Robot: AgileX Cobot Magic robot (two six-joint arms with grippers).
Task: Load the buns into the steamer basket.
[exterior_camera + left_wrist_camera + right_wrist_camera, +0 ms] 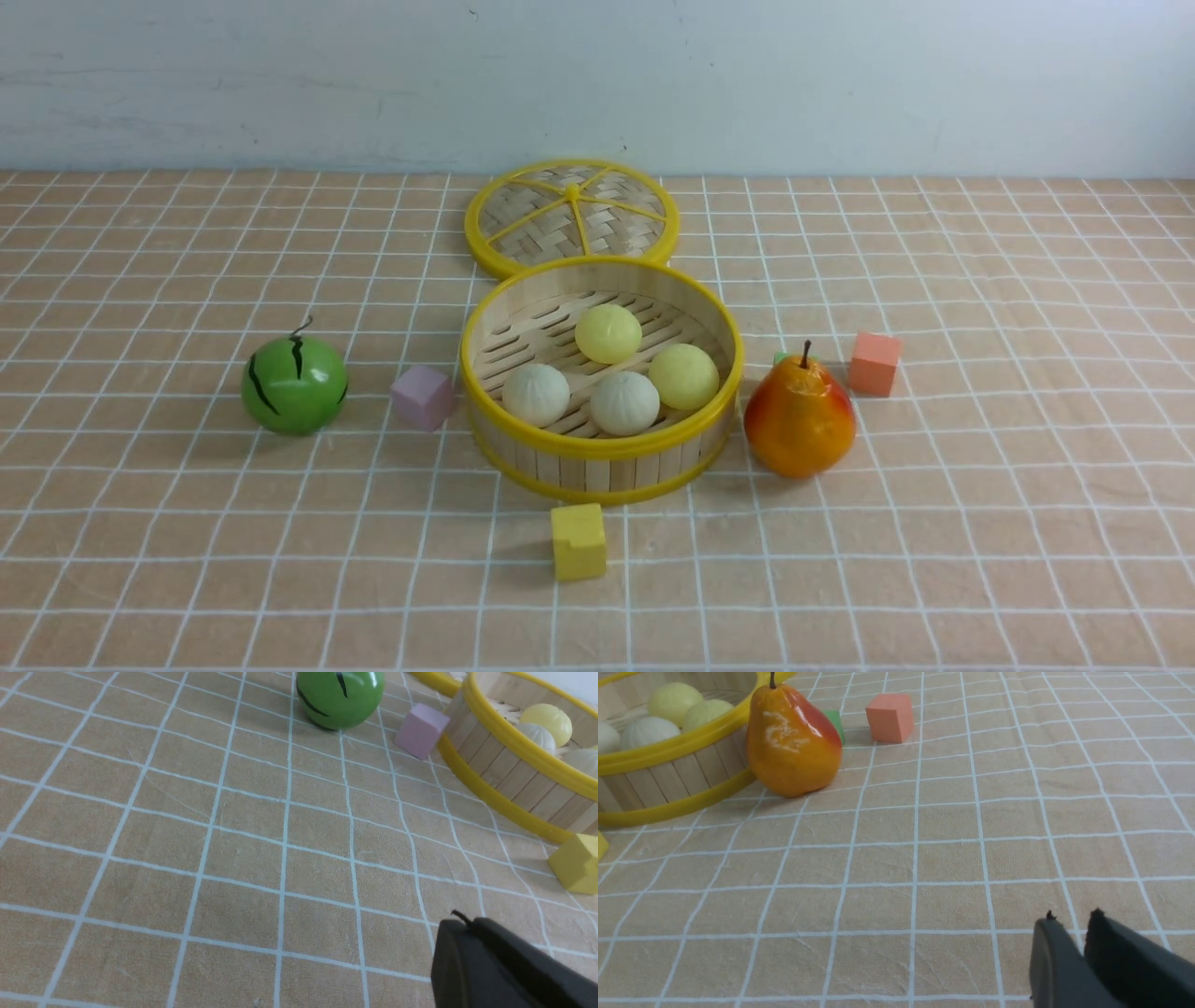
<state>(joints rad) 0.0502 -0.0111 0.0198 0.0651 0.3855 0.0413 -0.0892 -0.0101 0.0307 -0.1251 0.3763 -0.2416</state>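
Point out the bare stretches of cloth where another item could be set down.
Free: the near cloth either side of the yellow cube, the far left behind the green striped watermelon ball, and the right beyond the orange cube. Crowded: around the round bamboo steamer basket, hemmed by the pink cube, orange pear and woven lid.

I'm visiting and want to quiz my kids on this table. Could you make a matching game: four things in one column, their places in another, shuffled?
Things:
1. buns
2. pear
3. lid
4. watermelon ball

Places:
A. flat on the cloth behind the steamer basket
B. left of the pink cube
C. inside the basket
D. beside the basket on its right

Pairs: 1-C, 2-D, 3-A, 4-B
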